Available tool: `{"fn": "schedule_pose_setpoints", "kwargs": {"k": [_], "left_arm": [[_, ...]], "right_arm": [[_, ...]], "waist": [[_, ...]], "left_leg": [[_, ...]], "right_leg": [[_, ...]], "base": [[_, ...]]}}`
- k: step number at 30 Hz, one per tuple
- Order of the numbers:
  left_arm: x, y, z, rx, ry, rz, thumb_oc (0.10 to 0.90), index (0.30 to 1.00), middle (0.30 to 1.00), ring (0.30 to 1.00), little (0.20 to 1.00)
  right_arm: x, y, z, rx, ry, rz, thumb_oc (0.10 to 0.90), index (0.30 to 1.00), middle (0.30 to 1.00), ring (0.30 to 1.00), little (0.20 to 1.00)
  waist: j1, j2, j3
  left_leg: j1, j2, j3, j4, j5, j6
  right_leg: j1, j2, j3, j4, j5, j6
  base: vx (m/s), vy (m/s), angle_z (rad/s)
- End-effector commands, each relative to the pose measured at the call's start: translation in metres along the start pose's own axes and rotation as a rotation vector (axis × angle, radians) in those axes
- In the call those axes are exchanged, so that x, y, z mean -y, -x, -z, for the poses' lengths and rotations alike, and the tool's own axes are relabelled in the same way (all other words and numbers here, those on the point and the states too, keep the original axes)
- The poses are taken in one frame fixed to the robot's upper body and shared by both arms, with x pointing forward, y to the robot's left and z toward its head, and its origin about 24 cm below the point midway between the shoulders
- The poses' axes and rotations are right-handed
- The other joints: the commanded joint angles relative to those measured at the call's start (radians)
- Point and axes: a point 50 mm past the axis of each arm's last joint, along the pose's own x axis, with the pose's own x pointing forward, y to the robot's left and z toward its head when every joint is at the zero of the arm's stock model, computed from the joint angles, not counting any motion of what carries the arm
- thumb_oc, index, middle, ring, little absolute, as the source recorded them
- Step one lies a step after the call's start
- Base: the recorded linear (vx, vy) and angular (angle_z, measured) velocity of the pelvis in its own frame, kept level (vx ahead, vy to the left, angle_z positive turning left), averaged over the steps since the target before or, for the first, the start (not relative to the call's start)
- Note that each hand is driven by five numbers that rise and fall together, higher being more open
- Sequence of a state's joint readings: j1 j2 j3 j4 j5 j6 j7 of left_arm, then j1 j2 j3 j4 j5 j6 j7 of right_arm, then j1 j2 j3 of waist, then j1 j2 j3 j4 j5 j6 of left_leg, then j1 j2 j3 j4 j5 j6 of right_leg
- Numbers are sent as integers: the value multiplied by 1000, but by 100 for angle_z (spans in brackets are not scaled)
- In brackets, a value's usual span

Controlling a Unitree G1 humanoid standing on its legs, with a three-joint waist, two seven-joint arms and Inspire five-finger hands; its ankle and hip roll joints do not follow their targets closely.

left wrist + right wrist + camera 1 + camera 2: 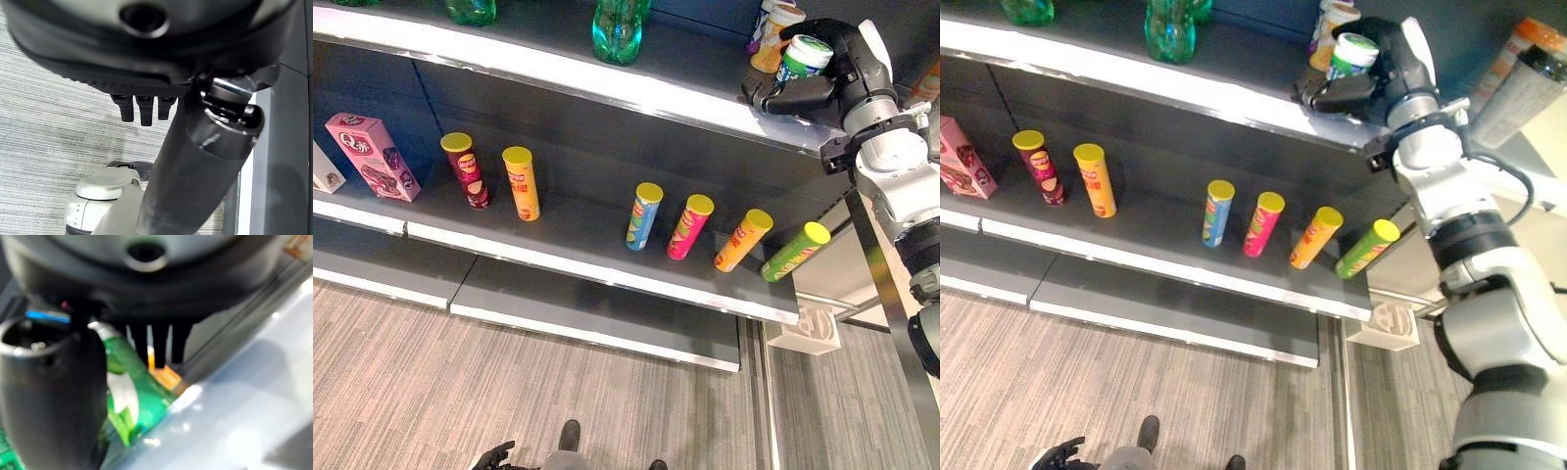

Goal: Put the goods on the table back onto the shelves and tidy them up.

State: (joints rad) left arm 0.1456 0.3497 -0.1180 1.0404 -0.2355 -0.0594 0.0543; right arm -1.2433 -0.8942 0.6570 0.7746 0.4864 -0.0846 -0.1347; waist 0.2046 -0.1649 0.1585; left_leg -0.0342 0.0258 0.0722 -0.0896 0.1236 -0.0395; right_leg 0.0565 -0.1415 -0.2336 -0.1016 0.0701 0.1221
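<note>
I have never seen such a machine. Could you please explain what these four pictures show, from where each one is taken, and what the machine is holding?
This is a humanoid robot restocking store shelves. Two pictures come from cameras in its head, looking down at the shelves; two come from cameras on its wrists. Its right hand is closed around a green can with a white lid, holding it at the upper shelf, beside an orange-yellow can and green bottles. On the middle shelf stand six tube cans and a pink box. The left hand hangs over the floor, holding nothing.
</note>
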Motion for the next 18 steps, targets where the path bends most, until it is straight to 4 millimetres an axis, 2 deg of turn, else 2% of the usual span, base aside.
{"fn": "schedule_pose_setpoints", "kwargs": {"k": [1, 8, 18], "left_arm": [[-11, -3, -12, 39, -41, -27, 800, 900, 900, 900, 900], [-11, -3, -12, 35, -41, -29, 800, 900, 900, 900, 900], [-11, -3, -11, 24, -45, -32, 800, 900, 900, 900, 900]], "right_arm": [[48, -11, -72, 241, -49, 173, 800, 900, 900, 900, 900], [63, -4, -82, 305, -90, 233, 800, 900, 900, 900, 900], [75, 9, -92, 410, -202, 292, 800, 900, 900, 900, 900]], "waist": [[24, -26, 0], [18, -32, 1], [12, -33, -1]], "left_leg": [[22, 4, -42, 2, -111, -32], [26, 2, -42, 2, -115, -31], [29, 3, -40, 2, -121, -31]], "right_leg": [[81, 3, -39, 14, -66, 61], [81, 1, -42, 15, -67, 63], [81, -3, -43, 16, -68, 64]], "base": [[0, 0, 0], [0, 0, 0], [0, 0, 0]]}}
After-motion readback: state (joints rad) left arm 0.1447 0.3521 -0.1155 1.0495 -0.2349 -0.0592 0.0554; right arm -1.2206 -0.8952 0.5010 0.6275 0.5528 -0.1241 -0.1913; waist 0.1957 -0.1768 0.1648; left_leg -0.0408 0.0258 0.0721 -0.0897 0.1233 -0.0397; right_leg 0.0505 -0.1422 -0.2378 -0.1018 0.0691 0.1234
